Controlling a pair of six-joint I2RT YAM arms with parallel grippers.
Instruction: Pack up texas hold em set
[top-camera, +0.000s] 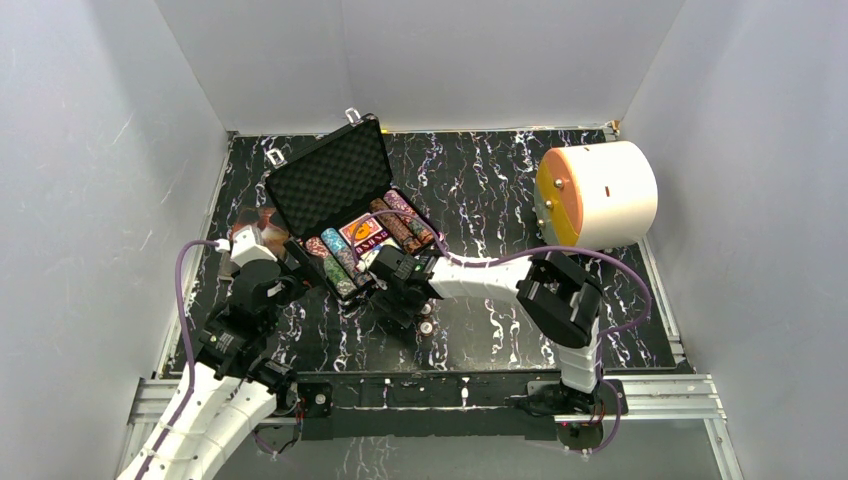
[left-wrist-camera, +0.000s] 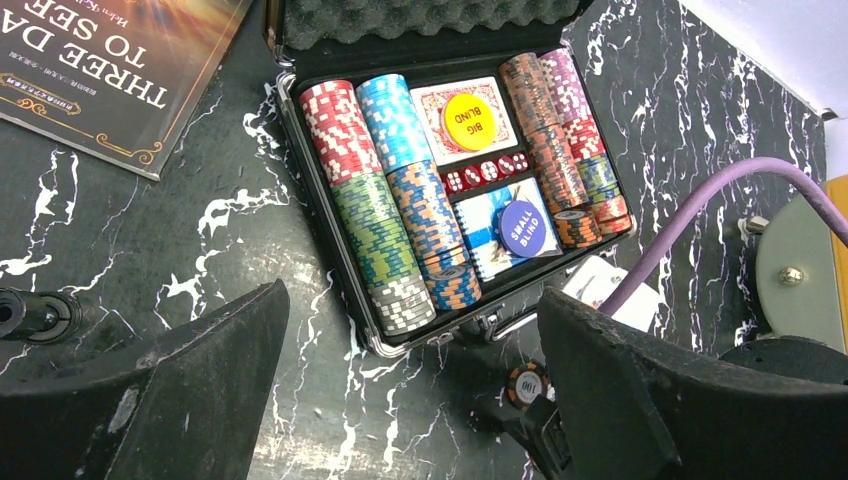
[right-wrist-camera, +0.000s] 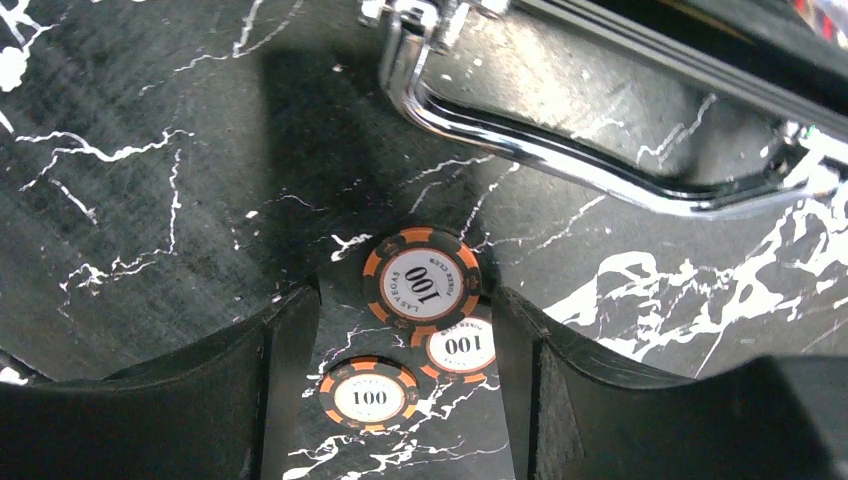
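Black marbled table (top-camera: 500, 330) lies under everything. Take the small black hard case (top-camera: 330, 175) as your landmark. It lies open, with its foam-lined lid standing up on the far side and its tray facing your arms.

The big white cylinder (top-camera: 597, 195) with an orange face lies on its side well to the right of the case.

The dark booklet (left-wrist-camera: 110, 70) lies flat just left of the case, near the lid's corner.

Your left gripper (left-wrist-camera: 410, 310) hovers at the near-left side of the case. Its jaws are spread wide and it is released, with nothing between them.

Your right gripper (right-wrist-camera: 403, 300) is low over the table, just in front of the case's chrome handle (right-wrist-camera: 560, 150). Its jaws are apart and grasp nothing.

Inside the case, multicoloured poker chips (left-wrist-camera: 380, 190) fill two rows down the left side and two down the right.

- Far end of the centre: the red card deck (left-wrist-camera: 427, 125), with the yellow BIG BLIND button (left-wrist-camera: 465, 115) on top.
- Middle of the centre: the red dice (left-wrist-camera: 485, 172) in a row.
- Near end of the centre: the blue card deck (left-wrist-camera: 475, 215), carrying the blue SMALL BLIND button (left-wrist-camera: 522, 228).

Three orange-and-black 100 chips (right-wrist-camera: 422, 278) lie on the table outside the case, just in front of its handle and between your right gripper's jaws. The one nearest the case overlaps the middle one. The third lies apart, farthest from the case.
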